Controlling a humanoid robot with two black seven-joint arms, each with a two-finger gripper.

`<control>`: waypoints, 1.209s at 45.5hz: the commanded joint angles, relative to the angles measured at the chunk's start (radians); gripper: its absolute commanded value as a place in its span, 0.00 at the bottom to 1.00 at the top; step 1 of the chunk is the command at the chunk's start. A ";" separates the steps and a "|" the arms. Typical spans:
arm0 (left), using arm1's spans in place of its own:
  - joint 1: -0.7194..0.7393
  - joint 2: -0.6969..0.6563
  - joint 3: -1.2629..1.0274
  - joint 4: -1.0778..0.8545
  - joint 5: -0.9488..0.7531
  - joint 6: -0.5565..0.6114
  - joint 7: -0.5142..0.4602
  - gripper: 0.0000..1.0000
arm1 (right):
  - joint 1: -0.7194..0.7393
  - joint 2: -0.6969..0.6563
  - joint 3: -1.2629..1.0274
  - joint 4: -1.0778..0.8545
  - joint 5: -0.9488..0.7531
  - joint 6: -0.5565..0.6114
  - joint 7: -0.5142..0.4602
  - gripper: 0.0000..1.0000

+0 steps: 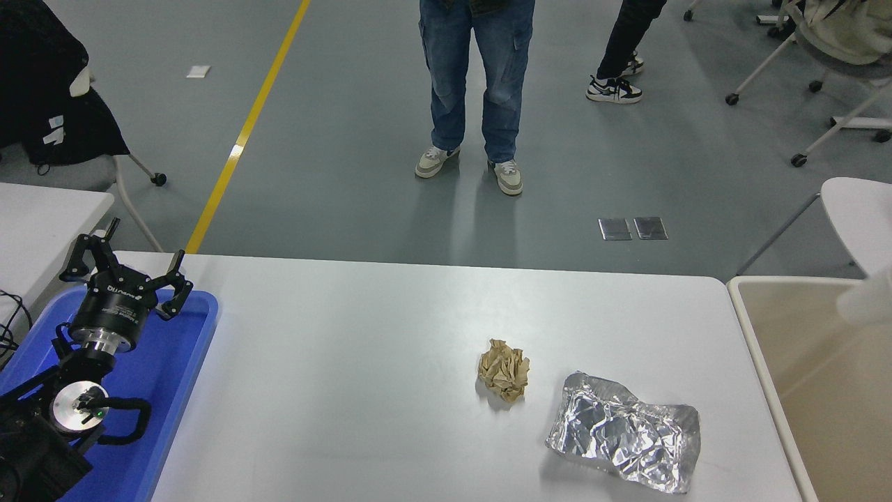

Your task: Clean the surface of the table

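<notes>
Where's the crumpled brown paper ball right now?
In the head view, the brown paper ball lies on the table surface, right of centre, just left of the crumpled foil.

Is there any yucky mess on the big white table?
Yes. A crumpled brown paper ball and a wrinkled foil sheet lie side by side on the table, near its right end. No spills.

The left arm is sitting at the lower left of the head view, reaching away from the camera. Its left gripper (127, 272) is pointing forward and slightly up, with its fingers (178, 289) splaying wide apart and gripping nothing. The right arm is lying outside the view.
</notes>
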 commanded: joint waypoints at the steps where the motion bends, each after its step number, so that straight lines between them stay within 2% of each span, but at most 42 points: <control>1: 0.000 0.000 0.000 0.000 0.000 0.000 0.000 1.00 | -0.109 0.024 0.003 -0.125 0.051 -0.004 -0.100 0.00; 9: 0.000 0.000 0.000 0.000 0.000 0.000 0.000 1.00 | -0.157 0.039 0.020 -0.125 0.161 -0.037 -0.286 0.00; 14: 0.000 0.000 0.000 0.000 0.000 0.000 0.000 1.00 | -0.191 0.062 0.022 -0.125 0.227 -0.059 -0.353 0.00; 20: 0.000 0.000 0.000 0.000 0.000 0.000 0.000 1.00 | -0.230 0.096 0.034 -0.125 0.278 -0.085 -0.384 0.00; 36: 0.000 0.000 0.000 0.000 0.000 0.000 0.000 1.00 | -0.324 0.291 0.131 -0.123 0.286 -0.212 -0.430 0.00; 55: 0.000 0.000 0.000 0.000 0.000 0.000 0.000 1.00 | -0.324 0.319 0.131 -0.120 0.286 -0.235 -0.442 0.00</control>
